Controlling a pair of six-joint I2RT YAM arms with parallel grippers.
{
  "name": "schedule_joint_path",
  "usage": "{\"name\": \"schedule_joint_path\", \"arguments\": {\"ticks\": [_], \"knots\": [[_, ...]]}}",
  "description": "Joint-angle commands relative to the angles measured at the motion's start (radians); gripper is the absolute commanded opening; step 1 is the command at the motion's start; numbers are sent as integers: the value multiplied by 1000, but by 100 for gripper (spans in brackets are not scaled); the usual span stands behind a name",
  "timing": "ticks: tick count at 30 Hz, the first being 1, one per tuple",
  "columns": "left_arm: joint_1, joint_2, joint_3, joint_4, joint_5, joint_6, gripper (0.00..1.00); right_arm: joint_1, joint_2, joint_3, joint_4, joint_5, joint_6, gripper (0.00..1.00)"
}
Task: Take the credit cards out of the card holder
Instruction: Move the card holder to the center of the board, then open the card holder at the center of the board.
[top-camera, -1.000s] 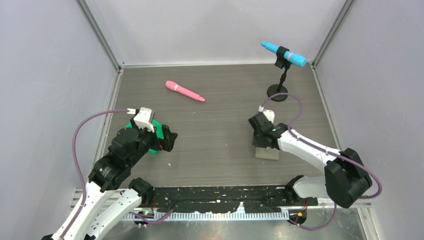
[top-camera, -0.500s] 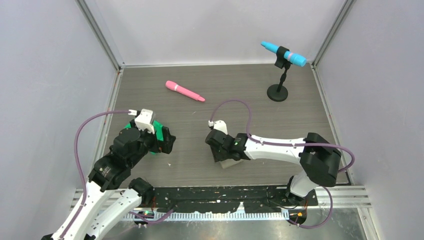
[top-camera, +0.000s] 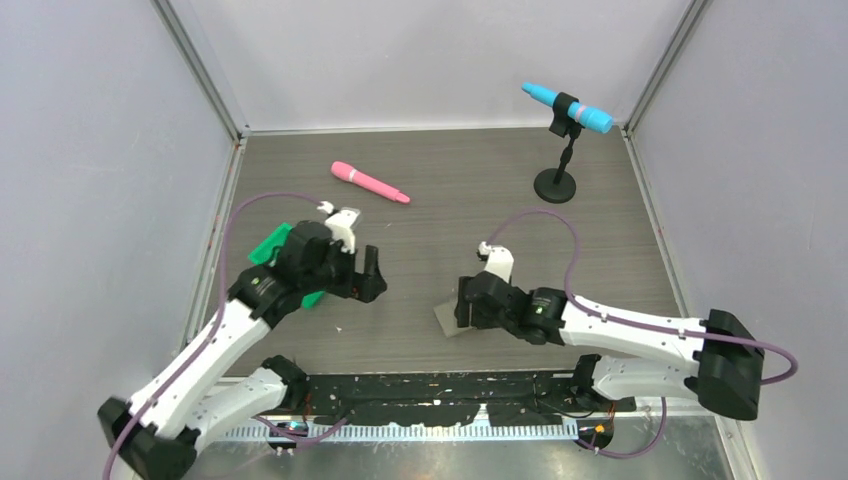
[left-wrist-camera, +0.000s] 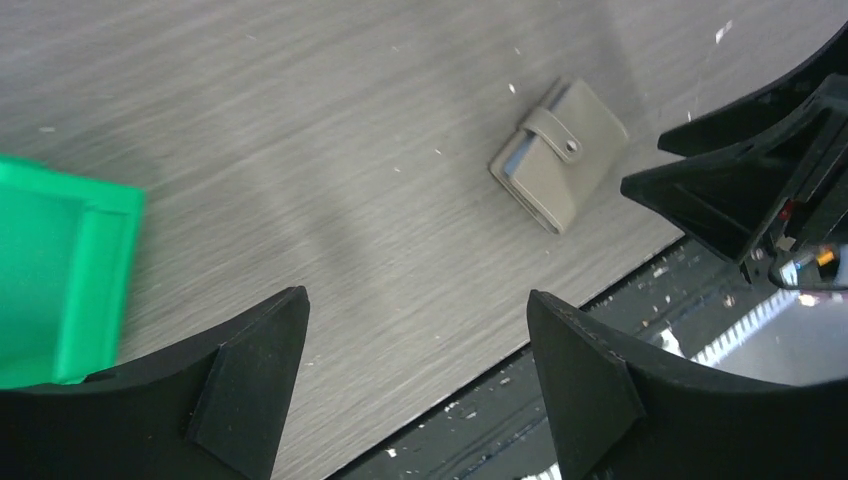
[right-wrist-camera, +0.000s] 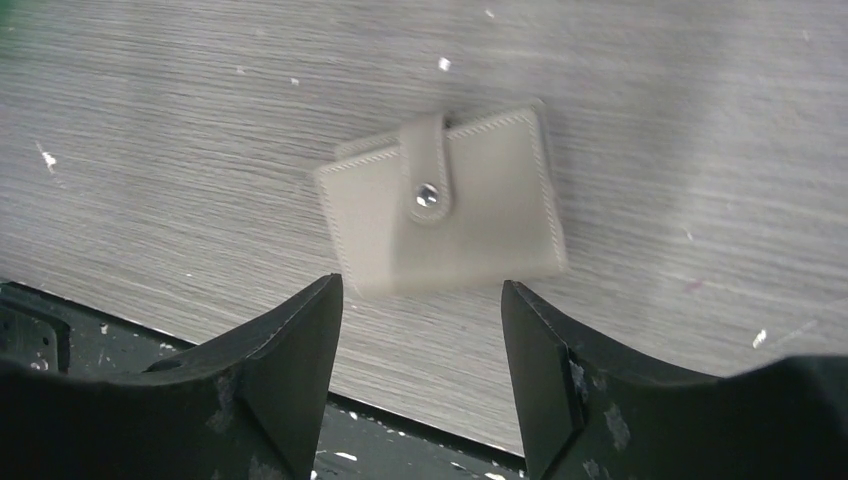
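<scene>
**Item 1, card holder**: grey, folded shut, with its strap snapped across the cover. It lies flat on the surface toward 6 o'clock in the overhead view, close to the near edge. Of the credit cards only a blue edge can be seen; treat them as inside.

**Item 2, right tool**: released, fingers apart with nothing between them. It hangs just at the holder's 6 o'clock side in its own view.

**Item 3, left tool**: released and empty, apart from the holder, which sits at its 1 o'clock. The green tray is at its 9 o'clock.

**Item 4, bystanders:** pink stick at 11 o'clock and blue stick on a black stand at 1 o'clock. Both are well apart from the work.

**Hazards for you to weigh:**
- Snap fastened: if you pull the strap without pinning the body, the whole holder will likely lift or skate
- Near edge: a nudge toward 6 o'clock could slide the holder onto the black rail
- Flat, thin cover: fingers coming down on it may press it shut instead of getting under the strap
- Two tools on one small thing: they may knock each other
- Slippery cards: several may come out together and scatter
</scene>
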Motion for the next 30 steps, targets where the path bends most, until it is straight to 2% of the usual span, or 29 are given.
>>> {"name": "schedule_joint_path", "arguments": {"ticks": [1,5,12,18,23,30], "knots": [[-63,168,68,114,126,-33,82,-8,-106,-110,62,35,153,66],[-119,329,90,189,156,-49,77,-14,-215,-208,149,20,188,65],[-162,584,72,368,259,-98,66,-16,-265,-270,150,12,176,63],[-180,705,60,507,310,-122,64,-17,-291,-297,165,3,225,62],[-183,779,40,597,354,-147,58,-17,-314,-317,169,15,269,61],[-207,865,1,666,372,-182,54,-19,-339,-341,170,16,297,63]]}}
